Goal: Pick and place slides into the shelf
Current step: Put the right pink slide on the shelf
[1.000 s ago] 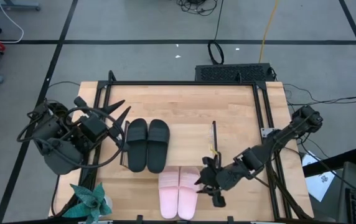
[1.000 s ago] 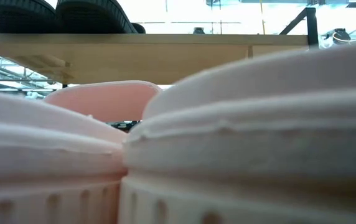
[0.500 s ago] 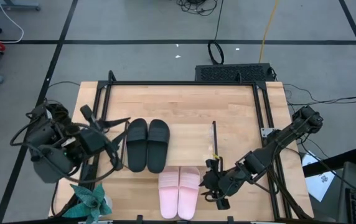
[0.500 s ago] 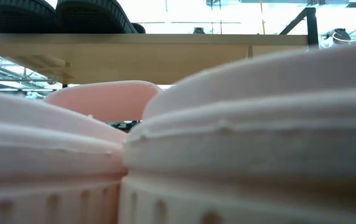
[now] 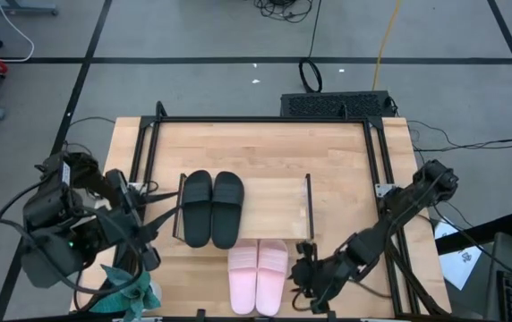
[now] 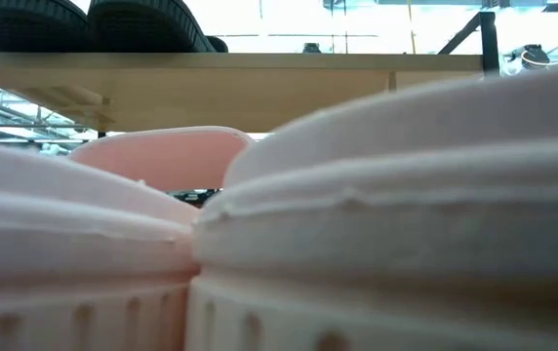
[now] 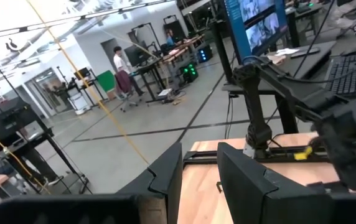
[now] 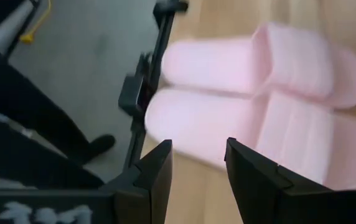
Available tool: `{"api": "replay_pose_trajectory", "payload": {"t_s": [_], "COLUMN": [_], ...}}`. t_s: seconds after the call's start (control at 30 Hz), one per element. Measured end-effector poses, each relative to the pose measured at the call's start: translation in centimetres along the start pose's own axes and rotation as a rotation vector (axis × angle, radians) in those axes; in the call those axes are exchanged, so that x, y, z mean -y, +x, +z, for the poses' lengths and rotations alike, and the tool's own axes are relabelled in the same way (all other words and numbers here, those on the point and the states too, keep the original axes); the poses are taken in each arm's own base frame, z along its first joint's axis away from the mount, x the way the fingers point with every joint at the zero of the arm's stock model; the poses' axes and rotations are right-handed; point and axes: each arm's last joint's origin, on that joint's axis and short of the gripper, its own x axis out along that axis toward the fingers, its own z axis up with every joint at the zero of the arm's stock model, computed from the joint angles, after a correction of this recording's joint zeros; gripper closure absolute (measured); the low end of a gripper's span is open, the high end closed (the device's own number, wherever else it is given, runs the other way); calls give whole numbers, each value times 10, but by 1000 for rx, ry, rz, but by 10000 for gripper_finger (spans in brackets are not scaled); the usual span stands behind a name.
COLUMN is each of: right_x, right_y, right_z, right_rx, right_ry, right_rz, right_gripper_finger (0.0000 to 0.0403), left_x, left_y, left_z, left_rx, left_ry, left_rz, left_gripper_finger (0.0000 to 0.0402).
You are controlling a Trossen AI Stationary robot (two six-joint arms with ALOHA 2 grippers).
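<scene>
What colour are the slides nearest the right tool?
Pale pink slides; the right wrist view shows them best.

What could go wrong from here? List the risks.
1. The pink slides lie at the table's near edge, just in front of the shelf. A push from the right gripper beside them could slide them off.
2. That gripper's open fingers sit close to the shelf's black frame and might catch it.
3. The left gripper, fingers open, hangs by the plant and could knock it.

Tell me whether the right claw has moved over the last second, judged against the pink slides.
Yes. In the high view the right claw has slid back toward the table's near edge, alongside the pink slides, which stayed put.
</scene>
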Motion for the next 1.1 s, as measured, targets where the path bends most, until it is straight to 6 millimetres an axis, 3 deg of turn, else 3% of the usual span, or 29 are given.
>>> {"api": "replay_pose_trajectory", "payload": {"t_s": [0.2, 0.53, 0.83, 1.1], "right_x": [-5, -2, -2, -15], "right_y": [23, 50, 50, 41], "right_z": [-18, -27, -26, -19], "right_rx": [-78, -57, -10, -12], "right_ry": [9, 45, 118, 182], "right_rz": [-60, -162, -210, -11], "right_gripper_finger": [264, 264, 264, 264], "left_x": [4, 3, 3, 4], "left_y": [0, 1, 1, -2], "left_z": [-1, -1, -1, -1], "left_rx": [-1, -3, -3, 1], "left_ry": [22, 22, 37, 39], "left_rz": [3, 9, 8, -3], "left_gripper_finger": [293, 293, 293, 293]}}
